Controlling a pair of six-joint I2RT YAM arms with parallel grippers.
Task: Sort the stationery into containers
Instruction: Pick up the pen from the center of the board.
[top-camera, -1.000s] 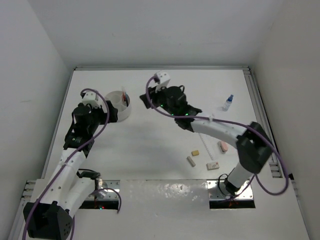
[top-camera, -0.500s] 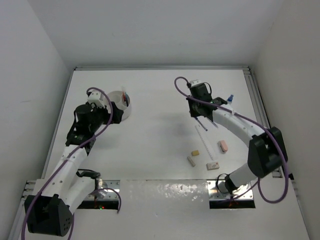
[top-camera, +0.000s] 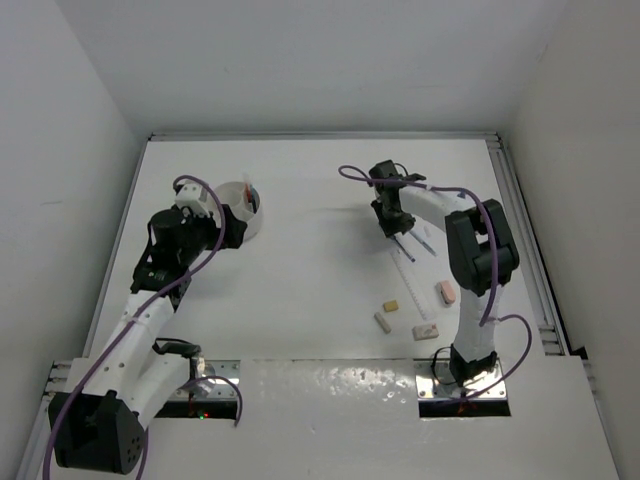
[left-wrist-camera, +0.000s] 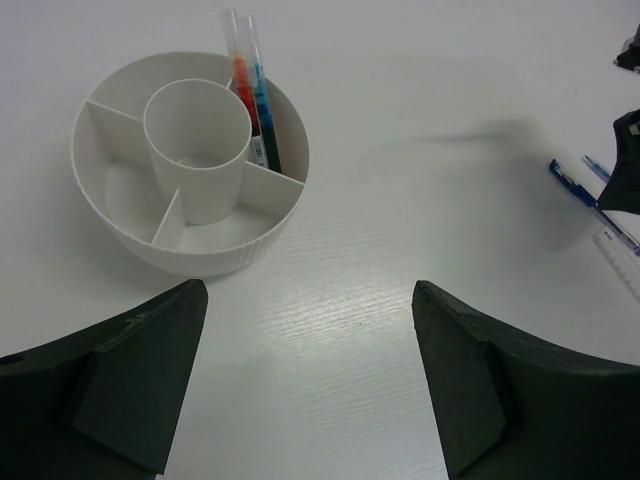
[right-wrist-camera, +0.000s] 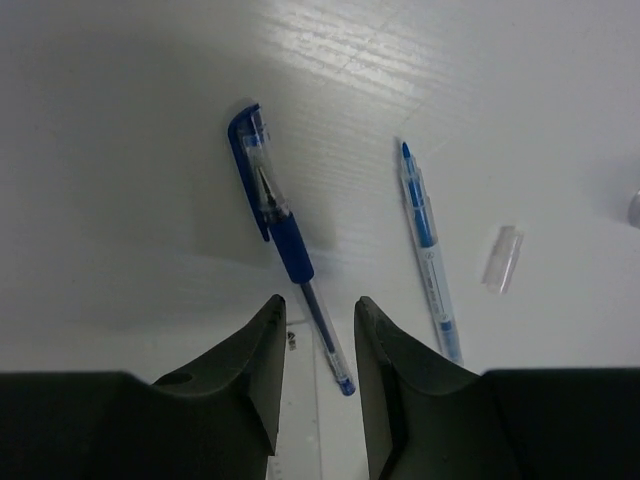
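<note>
Bench (top-camera: 320, 290): white, both arms out over it.
Tub (left-wrist-camera: 200, 255): round, white, ribbed wall, centre cup inside a divided ring; sits toward the far left corner.
In tub: orange pen (left-wrist-camera: 243, 85) and blue pen (left-wrist-camera: 262, 100) stand side by side in one ring compartment, tops sticking out over the rim.
Left gripper (left-wrist-camera: 308, 300): jaws wide, nothing between them, hovering near the tub.
Right gripper (right-wrist-camera: 318, 320): jaws narrow with a gap showing, straddling the tip end of the blue gel pen (right-wrist-camera: 283, 232); the pads do not appear to touch it.
Gel pen: flat on the bench, right of centre.
Uncapped blue marker (right-wrist-camera: 428, 250): flat, just beside the gel pen; clear cap (right-wrist-camera: 503, 258) loose next to it.
Clear ruler (top-camera: 408, 272): flat, one end under the right gripper.
Erasers: tan eraser (top-camera: 391, 305), pink eraser (top-camera: 446, 292), white eraser (top-camera: 426, 330), apart from one another, toward the near right corner.
</note>
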